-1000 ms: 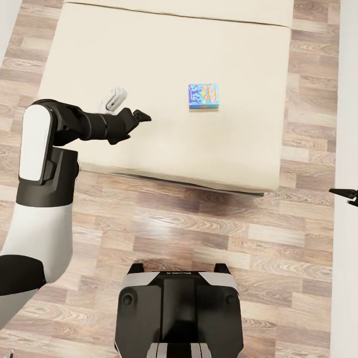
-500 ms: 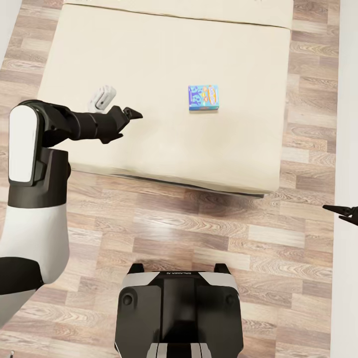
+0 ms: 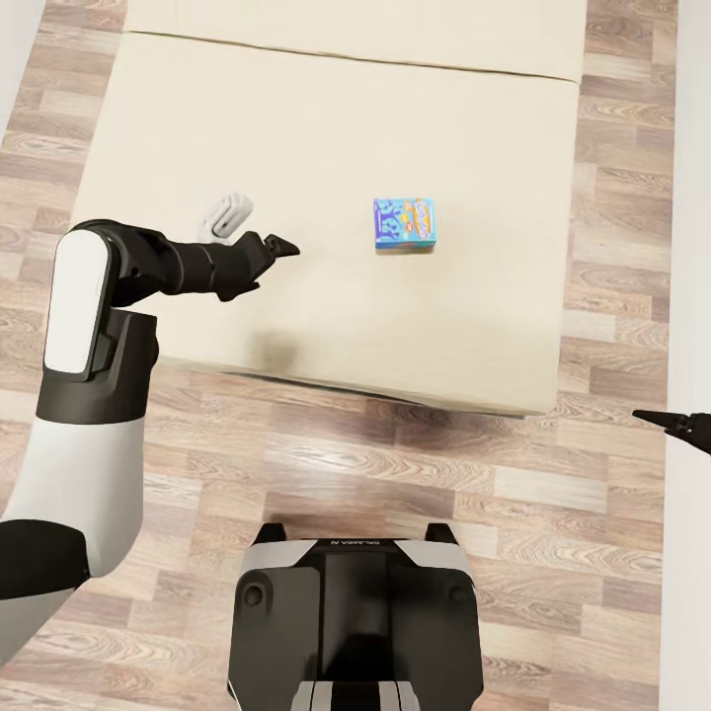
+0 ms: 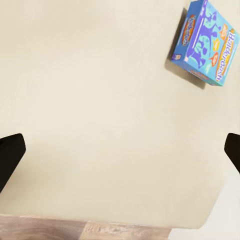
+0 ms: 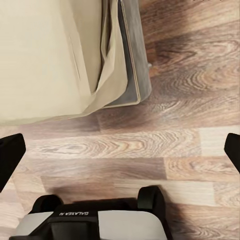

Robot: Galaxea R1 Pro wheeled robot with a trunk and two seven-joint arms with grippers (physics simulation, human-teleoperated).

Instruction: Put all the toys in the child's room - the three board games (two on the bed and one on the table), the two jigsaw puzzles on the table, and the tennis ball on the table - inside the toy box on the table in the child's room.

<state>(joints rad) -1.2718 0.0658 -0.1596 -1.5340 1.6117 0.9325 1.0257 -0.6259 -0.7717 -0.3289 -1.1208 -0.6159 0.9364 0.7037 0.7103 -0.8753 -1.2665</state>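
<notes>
Balderdash board game (image 3: 404, 223) lies flat mid-mattress on the bed (image 3: 494, 326), toward its right edge; left gripper (image 3: 279, 246) hovers wide open, empty, positioned to reach it.

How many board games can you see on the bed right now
1: the blue Balderdash box lies flat on the bed, right of the left gripper. The left arm may hide another.
</notes>
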